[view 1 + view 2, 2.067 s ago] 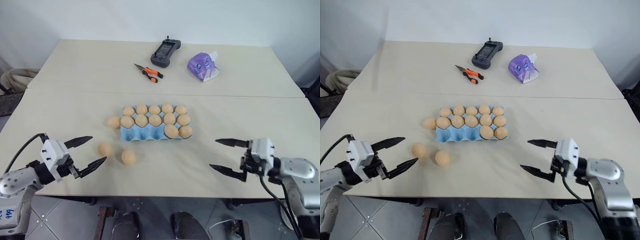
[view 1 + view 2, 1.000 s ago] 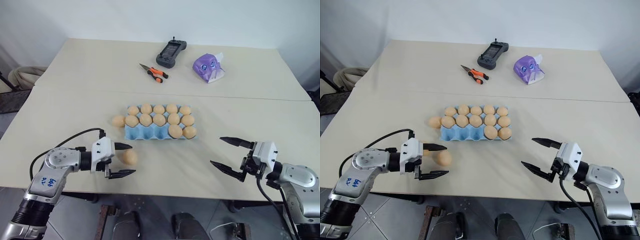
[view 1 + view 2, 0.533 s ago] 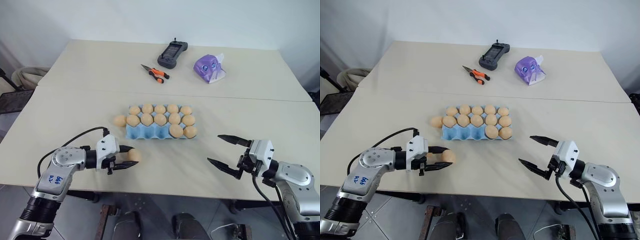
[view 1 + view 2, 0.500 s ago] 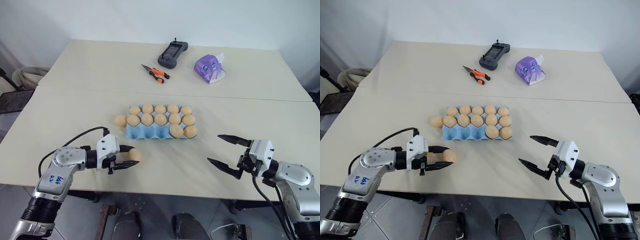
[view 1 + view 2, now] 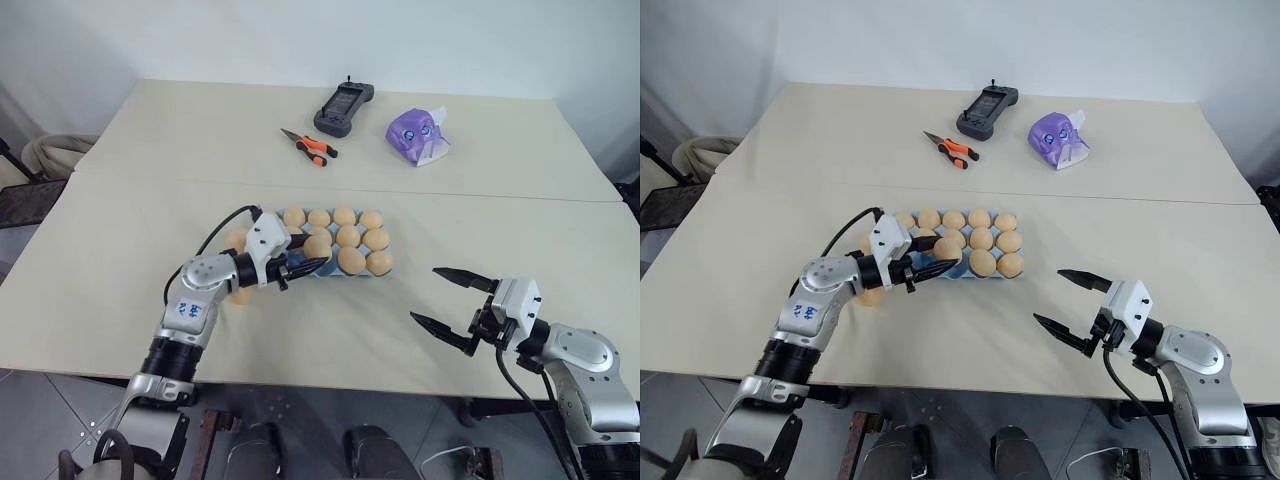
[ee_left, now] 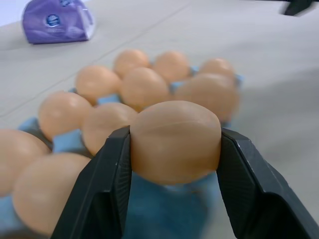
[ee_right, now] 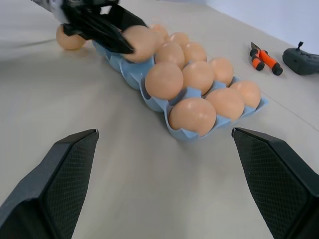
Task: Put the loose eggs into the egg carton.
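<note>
Left claw (image 5: pixel 306 266) reaches level across the counter (image 5: pixel 120 260), its 2 black fingers clamped on 1 tan egg (image 6: pixel 174 141) held over the near left part of the light blue egg carton (image 5: pixel 345 272). Its forearm runs from the near left toward the carton, cable looping above the wrist. Right claw (image 5: pixel 448 309) hangs over the near right of the counter, well apart from the carton, fingers spread wide with nothing between them, pointing toward the carton.

Arm and wrist cover the carton's left end in the head views, so how many cups stay free there cannot be told. 1 loose egg (image 5: pixel 240 294) lies on the counter partly hidden under the forearm; another (image 7: pixel 70 38) sits just beside the carton's left end. Filled cups blur together in the left wrist view.

Farther back on the counter lie orange-handled pliers (image 5: pixel 305 146), a dark handheld controller (image 5: pixel 337 106) and a purple tissue pack (image 5: pixel 416 134), all well apart from the carton.
</note>
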Motion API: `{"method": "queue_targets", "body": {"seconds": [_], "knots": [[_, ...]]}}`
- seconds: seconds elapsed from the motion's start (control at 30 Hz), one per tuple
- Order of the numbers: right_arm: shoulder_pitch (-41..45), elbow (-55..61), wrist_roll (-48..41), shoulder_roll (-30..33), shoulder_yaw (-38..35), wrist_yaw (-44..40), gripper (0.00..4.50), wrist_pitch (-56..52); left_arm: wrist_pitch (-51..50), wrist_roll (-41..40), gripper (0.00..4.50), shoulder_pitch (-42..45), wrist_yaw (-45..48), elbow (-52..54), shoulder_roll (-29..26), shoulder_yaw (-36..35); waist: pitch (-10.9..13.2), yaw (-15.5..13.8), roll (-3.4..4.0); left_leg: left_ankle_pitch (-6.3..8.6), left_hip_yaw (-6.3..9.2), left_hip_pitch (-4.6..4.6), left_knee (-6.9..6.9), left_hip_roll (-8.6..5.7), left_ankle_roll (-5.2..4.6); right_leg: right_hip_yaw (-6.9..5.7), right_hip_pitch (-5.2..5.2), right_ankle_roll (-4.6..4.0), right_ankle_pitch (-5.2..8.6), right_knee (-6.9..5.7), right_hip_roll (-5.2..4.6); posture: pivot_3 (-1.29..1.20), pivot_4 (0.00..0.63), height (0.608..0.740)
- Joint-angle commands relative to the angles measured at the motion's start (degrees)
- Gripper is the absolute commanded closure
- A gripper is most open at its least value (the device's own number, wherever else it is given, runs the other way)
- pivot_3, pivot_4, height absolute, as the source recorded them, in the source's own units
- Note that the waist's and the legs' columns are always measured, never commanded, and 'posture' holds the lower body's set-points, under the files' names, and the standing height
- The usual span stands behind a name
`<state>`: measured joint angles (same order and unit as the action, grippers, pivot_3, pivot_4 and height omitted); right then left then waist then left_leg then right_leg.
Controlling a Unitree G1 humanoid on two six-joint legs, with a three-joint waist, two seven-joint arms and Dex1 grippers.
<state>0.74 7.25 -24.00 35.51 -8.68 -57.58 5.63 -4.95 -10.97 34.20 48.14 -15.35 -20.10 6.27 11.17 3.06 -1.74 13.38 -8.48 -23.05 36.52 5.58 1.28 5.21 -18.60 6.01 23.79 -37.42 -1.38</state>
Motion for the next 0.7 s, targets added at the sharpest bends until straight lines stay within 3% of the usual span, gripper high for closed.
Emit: {"method": "queue_targets", "body": {"seconds": [0.03, 0.23, 0.3, 0.43, 0.7], "knots": [[-0.59, 2.92, -0.28, -0.30, -0.27, 1.09, 0.00, -0.09, 2.92, 0.54, 2.34, 2.01, 2.56, -2.40, 1.42, 1.85, 0.00, 0.00, 0.00, 0.00, -0.01, 0.00, 0.00, 0.00, 0.00, 0.00, 0.00, 0.01, 0.01, 0.00, 0.00, 0.00, 0.150, 0.740], [-1.73, 4.55, -0.23, -0.50, -0.35, 2.46, 0.00, -0.69, 2.62, -0.16, 0.48, 0.39, 3.63, 0.42, -0.11, 0.70, 0.00, 0.00, 0.00, -0.03, -0.01, -0.01, 0.00, 0.05, 0.05, 0.02, -0.02, 0.04, 0.03, 0.01, 0.04, 0.00, 0.150, 0.740], [-1.87, 4.75, -0.32, -0.45, -0.30, 2.67, 0.00, -0.81, 2.47, -0.38, 0.05, -0.47, 3.78, 1.81, -1.32, -0.01, 0.00, 0.09, 0.00, -0.03, -0.03, -0.01, 0.00, 0.06, 0.05, 0.03, -0.02, 0.04, 0.03, 0.00, 0.03, 0.00, 0.150, 0.740], [-1.80, 4.89, -0.56, -0.45, -0.06, 2.61, 0.00, -0.95, 2.38, -3.22, 0.05, -4.26, 5.86, 7.69, -5.57, -3.12, 0.00, 0.11, 0.00, -0.03, -0.02, 0.01, 0.00, 0.12, 0.06, 0.02, 0.00, 0.04, 0.03, -0.03, 0.01, 0.00, 0.150, 0.740], [0.73, 3.02, -2.00, -0.06, 1.42, -0.93, 0.00, -0.85, 3.31, -10.31, 0.05, -19.58, 6.20, 19.80, -15.86, -18.86, 0.00, 0.16, 0.00, -0.03, -0.01, 0.02, -0.12, 0.22, 0.06, 0.00, -0.01, 0.03, 0.03, 0.01, -0.10, 0.00, 0.150, 0.740]]}}
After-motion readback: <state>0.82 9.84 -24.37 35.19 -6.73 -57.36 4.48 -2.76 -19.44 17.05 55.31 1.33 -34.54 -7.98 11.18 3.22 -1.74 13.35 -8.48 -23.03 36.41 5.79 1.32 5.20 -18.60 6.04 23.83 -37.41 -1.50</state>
